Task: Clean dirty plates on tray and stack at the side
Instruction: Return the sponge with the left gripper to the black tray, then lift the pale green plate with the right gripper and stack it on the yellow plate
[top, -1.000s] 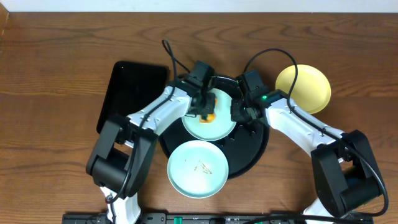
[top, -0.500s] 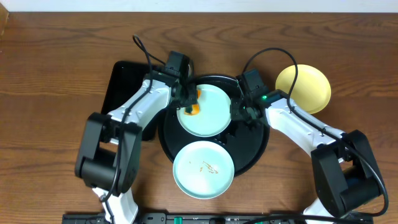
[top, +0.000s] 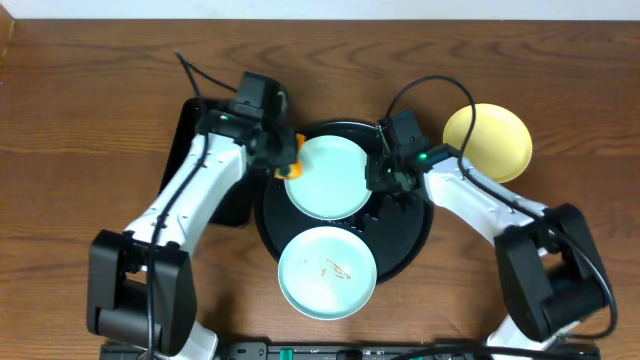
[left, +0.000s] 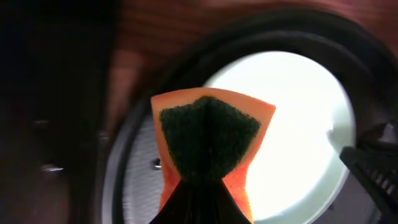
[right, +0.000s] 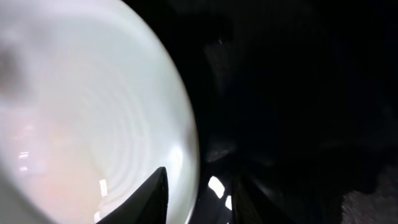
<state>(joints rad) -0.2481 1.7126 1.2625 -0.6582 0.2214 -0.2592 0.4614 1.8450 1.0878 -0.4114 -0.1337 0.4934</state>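
A mint-blue plate (top: 330, 180) lies at the back of the round black tray (top: 410, 240), its face free of smears. My left gripper (top: 280, 152) is shut on an orange sponge (top: 288, 160) with a dark green pad (left: 208, 140), held over the tray's left rim beside that plate (left: 298, 124). My right gripper (top: 381, 178) is closing on the plate's right rim, with one finger over the plate (right: 81, 112) and one outside it (right: 202, 175). A second mint-blue plate (top: 327, 272) with orange-brown smears sits at the tray's front edge. The pale yellow plate (top: 487, 142) rests on the table at the right.
A smaller rectangular black tray (top: 200, 140) lies left of the round tray, under my left arm. Cables loop over the back of the table. Bare wood-grain tabletop (top: 80, 150) stretches to the far left and the far right.
My left gripper has carried the sponge leftward, off the back plate's middle to the tray's left rim. The plate shifted slightly back at first. The right gripper has stayed at the plate's rim.
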